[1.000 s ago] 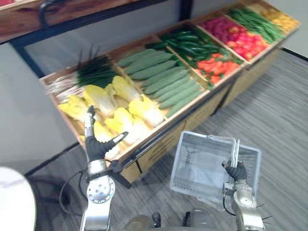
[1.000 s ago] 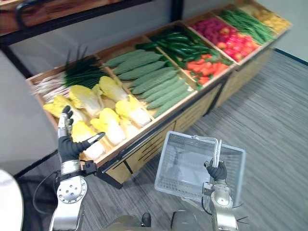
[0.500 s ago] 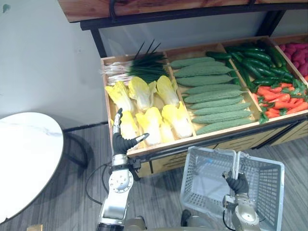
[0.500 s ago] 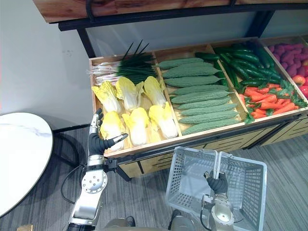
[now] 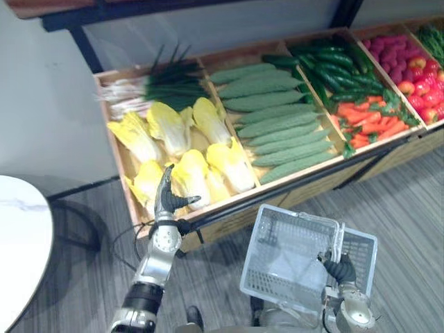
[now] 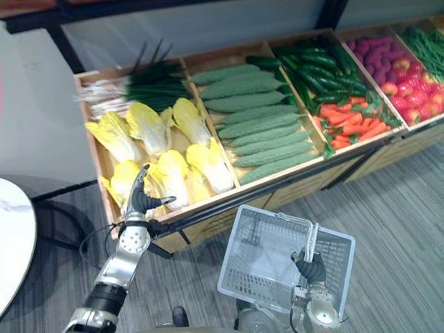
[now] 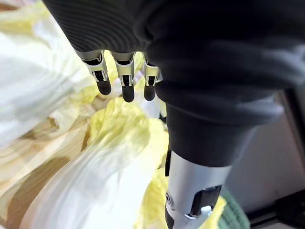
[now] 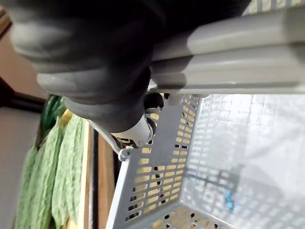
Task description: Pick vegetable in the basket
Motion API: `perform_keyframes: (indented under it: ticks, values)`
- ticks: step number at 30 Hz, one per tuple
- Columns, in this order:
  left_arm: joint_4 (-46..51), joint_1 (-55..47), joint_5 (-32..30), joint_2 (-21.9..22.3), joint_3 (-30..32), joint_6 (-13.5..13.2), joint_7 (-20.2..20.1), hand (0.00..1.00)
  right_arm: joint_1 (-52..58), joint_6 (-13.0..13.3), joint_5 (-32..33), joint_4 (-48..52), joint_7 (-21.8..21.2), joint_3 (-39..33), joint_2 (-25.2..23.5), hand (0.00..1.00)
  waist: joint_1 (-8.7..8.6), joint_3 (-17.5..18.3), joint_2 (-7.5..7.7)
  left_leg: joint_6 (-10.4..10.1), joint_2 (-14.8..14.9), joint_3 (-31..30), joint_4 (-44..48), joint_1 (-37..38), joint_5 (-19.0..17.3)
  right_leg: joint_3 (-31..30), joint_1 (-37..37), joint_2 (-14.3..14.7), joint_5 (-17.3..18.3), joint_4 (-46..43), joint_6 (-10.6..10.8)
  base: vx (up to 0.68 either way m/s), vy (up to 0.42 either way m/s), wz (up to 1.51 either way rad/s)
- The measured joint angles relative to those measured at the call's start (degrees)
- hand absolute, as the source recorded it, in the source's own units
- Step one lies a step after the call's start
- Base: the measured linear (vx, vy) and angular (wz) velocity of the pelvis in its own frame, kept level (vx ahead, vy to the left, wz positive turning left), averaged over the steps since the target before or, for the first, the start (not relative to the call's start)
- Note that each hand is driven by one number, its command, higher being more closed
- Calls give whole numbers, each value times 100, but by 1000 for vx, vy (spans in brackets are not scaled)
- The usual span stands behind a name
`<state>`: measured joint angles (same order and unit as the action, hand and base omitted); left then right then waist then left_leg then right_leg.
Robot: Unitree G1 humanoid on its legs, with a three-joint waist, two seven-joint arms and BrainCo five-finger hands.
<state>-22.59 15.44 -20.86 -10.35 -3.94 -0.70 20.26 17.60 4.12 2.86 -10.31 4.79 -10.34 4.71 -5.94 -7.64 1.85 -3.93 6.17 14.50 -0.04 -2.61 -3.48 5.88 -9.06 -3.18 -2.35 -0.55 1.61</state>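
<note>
Yellow napa cabbages (image 5: 189, 177) lie in the left compartment of the wooden crate (image 5: 258, 188). My left hand (image 5: 166, 198) is open, its fingers straight, at the front row of cabbages between two heads. In the left wrist view its fingertips (image 7: 125, 88) hover just over pale yellow cabbage leaves (image 7: 109, 157). My right hand (image 5: 340, 267) is shut on the handle (image 8: 238, 62) of the grey plastic basket (image 5: 291, 263), which hangs empty in front of the crate. The mesh wall (image 8: 157, 181) of the basket shows in the right wrist view.
Green onions (image 5: 149, 87) lie behind the cabbages, bitter gourds (image 5: 274, 121) fill the compartment to the right, then cucumbers (image 5: 333, 66), carrots (image 5: 368, 125) and red fruit (image 5: 416, 76). A white round table (image 5: 17, 243) stands at the left. A dark shelf bar (image 5: 173, 8) runs above.
The camera has shifted. My left arm has stretched forward, bringing the open hand closer over the front cabbages. My right hand keeps its hold on the basket handle.
</note>
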Motion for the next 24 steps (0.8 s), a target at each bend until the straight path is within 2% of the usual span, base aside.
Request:
perform_keyframes:
  ticks: [3, 5, 7, 8, 9, 13, 15, 16, 19, 24]
  values:
    - [-777, 735, -23, -136, 22, 55, 12, 0, -207, 6, 62, -1, 9, 0, 59, 100, -109, -207, 27, -11, 6, -9, -5, -182, 50, -5, -133, 9, -91, 83, -10, 1, -11, -1]
    - [-1177, 1112, -31, -167, 109, 1, 17, 0, -374, 22, 107, -5, 16, 4, 70, 100, -126, -339, 26, -3, -2, -1, -1, -259, 58, -42, -218, 4, -125, 88, -8, -9, -7, -5]
    - [-1757, 1631, -309, -184, 248, 39, 262, 0, -576, 77, 114, -14, 27, 49, 97, 100, -123, -436, 32, 25, -17, -2, 0, -359, 124, -127, -336, -7, -228, 110, -7, -20, -16, -8]
    - [-1805, 1732, -375, -204, 249, 56, 285, 100, -624, 100, 117, -14, 33, 78, 118, 100, -120, -479, 33, 27, -19, -3, 0, -362, 131, -135, -336, -8, -240, 119, -11, -156, -67, -4]
    - [-1930, 1976, -494, -345, 320, 128, 211, 100, -727, 233, 117, -3, 53, 225, 209, 100, -111, -537, 45, 41, -40, -8, -2, -487, 154, -175, -446, -18, -299, 190, -61, -189, -74, -5]
    - [-1763, 2026, -425, -420, 413, 167, 196, 100, -827, 231, 118, -2, 54, 234, 220, 100, -130, -699, 43, 44, -67, -7, -9, -497, 188, -217, -424, -46, -416, 293, -21, -90, -31, -4]
    - [-1208, 1699, -170, -406, 417, 154, 205, 100, -828, 230, 111, 12, 68, 233, 219, 100, -135, -701, 41, 44, -72, -7, -20, -456, 188, -227, -372, -58, -425, 335, -8, 0, 0, 0]
    - [-836, 1489, 158, -397, 460, 126, 230, 100, -810, 224, 105, 12, 121, 225, 219, 100, -124, -702, 40, 44, -79, -20, -27, -402, 188, -218, -279, -56, -452, 414, 17, 29, -3, 4]
    - [-536, 1106, 569, -416, 456, 53, 177, 100, -835, 186, 79, 12, 149, 205, 220, 100, -94, -706, 30, 43, -107, -52, -32, -246, 187, -207, -75, -65, -460, 486, 24, 39, -2, 5]
    - [565, 97, 892, 113, 423, -7, 41, 100, -878, 170, 47, 20, 179, 75, 176, 100, -93, -695, 11, 67, -146, -122, -33, -18, 157, -269, 168, -104, -460, 508, 25, 14, 13, 4]
